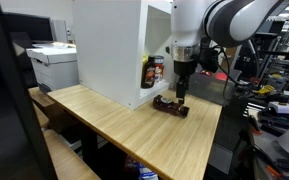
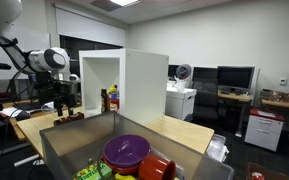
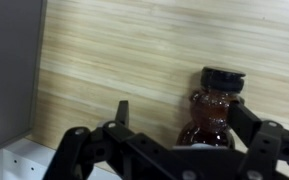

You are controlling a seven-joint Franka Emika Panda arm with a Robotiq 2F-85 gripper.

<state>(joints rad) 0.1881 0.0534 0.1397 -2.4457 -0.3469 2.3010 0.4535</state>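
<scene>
Hovering with the gripper (image 1: 181, 90) pointed down at a slight tilt, just above a dark brown bottle (image 1: 172, 108) on the wooden table (image 1: 124, 130). Standing with jaws spread wide, pinching nothing. Lying on its side, just in front of the open face of the white cabinet (image 1: 109, 45), near another bottle (image 1: 156, 72) upright inside. Showing in the wrist view a black cap (image 3: 222, 78) past the fingers (image 3: 122, 112), the brown body between them; contact impossible to tell. Sitting well apart in an exterior view, a grey bin (image 2: 64, 150) with a purple bowl (image 2: 127, 150).
</scene>
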